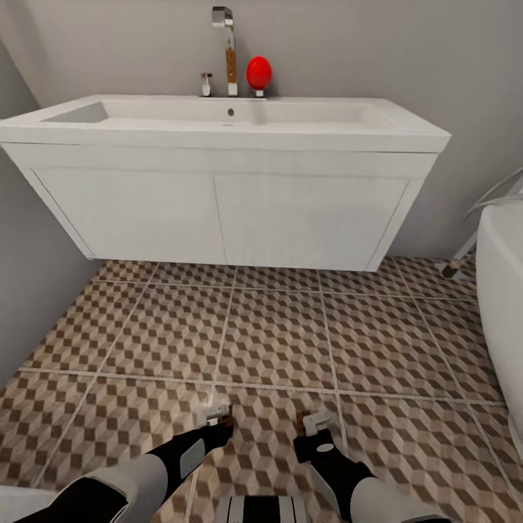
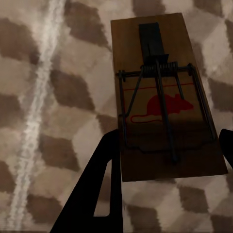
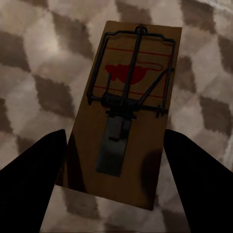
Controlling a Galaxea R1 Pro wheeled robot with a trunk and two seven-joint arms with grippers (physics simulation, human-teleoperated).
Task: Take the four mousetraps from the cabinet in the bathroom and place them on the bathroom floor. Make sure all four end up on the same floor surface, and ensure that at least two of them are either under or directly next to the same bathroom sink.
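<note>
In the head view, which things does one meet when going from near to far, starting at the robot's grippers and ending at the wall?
Left gripper and right gripper, each with a mousetrap → patterned bathroom floor → white sink → chrome tap and a red object on its far edge.

You face the sink, mounted on the wall ahead above the bathroom floor, with its tap at the back rim. A bathtub stands to your right. Near you, the left gripper and right gripper are side by side over the tiles, each apparently gripping a mousetrap between its fingers.
</note>
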